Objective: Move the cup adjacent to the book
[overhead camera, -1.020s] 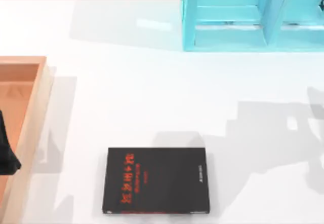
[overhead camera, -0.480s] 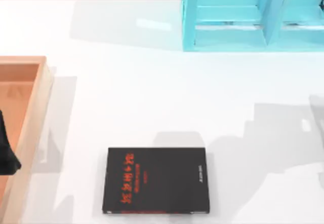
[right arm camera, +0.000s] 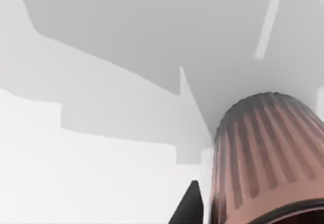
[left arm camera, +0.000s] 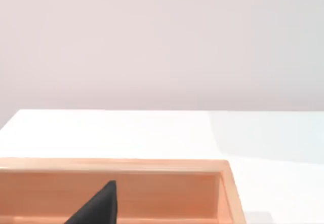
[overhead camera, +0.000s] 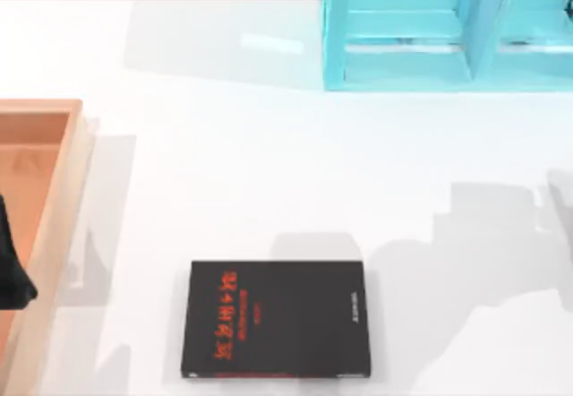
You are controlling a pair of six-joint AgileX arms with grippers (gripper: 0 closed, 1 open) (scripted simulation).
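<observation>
- Left gripper [overhead camera: 11, 275] is seen as a dark shape at the top view's left edge, over the orange-brown wooden tray [overhead camera: 63, 199]; whether its fingers are apart or together cannot be told.
- In the left wrist view, one dark fingertip [left arm camera: 98, 206] is seen against the inner wall of the tray [left arm camera: 167, 191], with white table beyond it.
- The tray is placed at the left side of the white table [overhead camera: 251, 172], its rim cut off by the picture's edge.
- The book [overhead camera: 276, 318] is laid flat near the front edge of the table, a little left of the middle, well apart from the tray; its black cover bears red characters and small white text.
- A turquoise shelf unit [overhead camera: 448, 29] is set at the back of the table, right of the middle.
- Grey shadows are cast across the table's right side.
- In the right wrist view, the cup [right arm camera: 266, 158] is seen close up, copper-brown and ribbed, above the shadowed white table [right arm camera: 91, 173].
- A dark finger [right arm camera: 188, 206] of the right gripper is seen just beside the cup; whether the cup is gripped cannot be told.
</observation>
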